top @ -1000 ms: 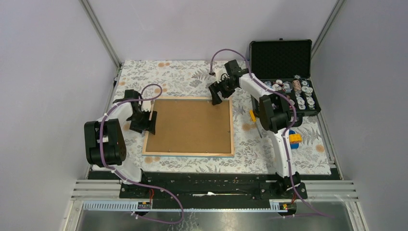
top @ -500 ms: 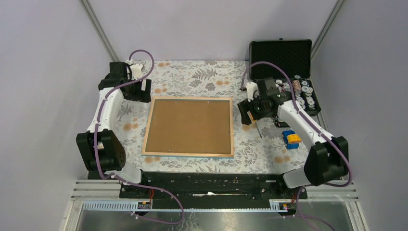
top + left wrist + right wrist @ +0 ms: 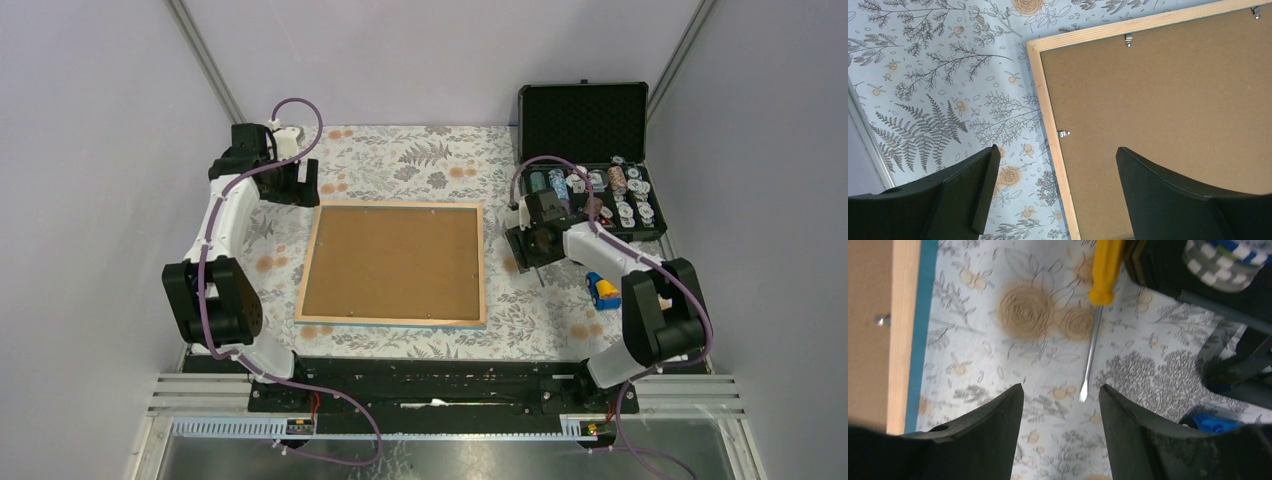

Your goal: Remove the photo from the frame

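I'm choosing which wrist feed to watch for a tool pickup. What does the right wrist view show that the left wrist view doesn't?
Only the right wrist: a yellow-handled screwdriver on the cloth ahead of the open right pincer, and the black case. Only the left wrist: a corner of the frame and the open left pincer. Both: the frame's wood rim, its brown back with a metal clip, and the floral cloth.

Screwdriver, black case right of frame
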`<state>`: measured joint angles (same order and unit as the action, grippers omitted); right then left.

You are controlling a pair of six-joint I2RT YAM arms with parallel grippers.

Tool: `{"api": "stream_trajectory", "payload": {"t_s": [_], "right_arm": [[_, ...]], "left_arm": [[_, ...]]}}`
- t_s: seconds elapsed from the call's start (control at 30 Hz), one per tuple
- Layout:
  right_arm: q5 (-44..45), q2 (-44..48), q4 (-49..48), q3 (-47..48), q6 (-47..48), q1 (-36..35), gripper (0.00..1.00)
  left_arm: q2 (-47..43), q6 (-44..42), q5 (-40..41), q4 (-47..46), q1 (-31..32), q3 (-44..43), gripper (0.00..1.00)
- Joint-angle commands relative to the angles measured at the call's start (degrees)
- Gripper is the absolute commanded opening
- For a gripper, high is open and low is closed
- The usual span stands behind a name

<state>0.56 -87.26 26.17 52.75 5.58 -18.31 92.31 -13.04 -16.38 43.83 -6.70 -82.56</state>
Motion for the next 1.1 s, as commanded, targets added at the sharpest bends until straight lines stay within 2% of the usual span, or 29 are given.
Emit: {"api": "stream_trajectory", "payload": {"t_s": [0.0,0.3,0.43,0.73,0.83,0.93,1.07], "right_arm": [[3.52,-3.92,-9.71,0.45,-0.78,0.19,0.63],[7.11,-13.18,-14.74,4.46,-1.55,0.47,0.6],[6.06,-15.57,-15.1,5.19,-2.02,0.48,0.58],[-1.94,-15.44,-13.4,2.44,-3.6,0.51,0.33],[-5.67,-13.53,-12.59,0.88,-3.52,0.51,0.2],[-10.43,-11.24,-10.96,1.16,-2.48,0.46,0.0],[-18.2,-8.03,-8.23,5.74,1.6,0.47,0.0]], "left_arm": [[-3.84,0.54,-1.34,-2.8,0.15,0.24,0.93],[-7.76,0.18,-0.34,-2.79,0.2,2.33,0.93],[-8.42,-0.23,-0.06,-2.84,0.16,2.58,0.93],[-7.59,-0.18,-3.15,-2.79,0.21,0.94,0.94],[-7.42,-0.82,-5.67,-2.79,0.44,0.76,0.94],[-6.8,-1.15,-7.63,-1.73,1.27,-0.51,0.95],[-5.39,-1.03,-10.0,0.95,4.2,-3.94,0.95]]}}
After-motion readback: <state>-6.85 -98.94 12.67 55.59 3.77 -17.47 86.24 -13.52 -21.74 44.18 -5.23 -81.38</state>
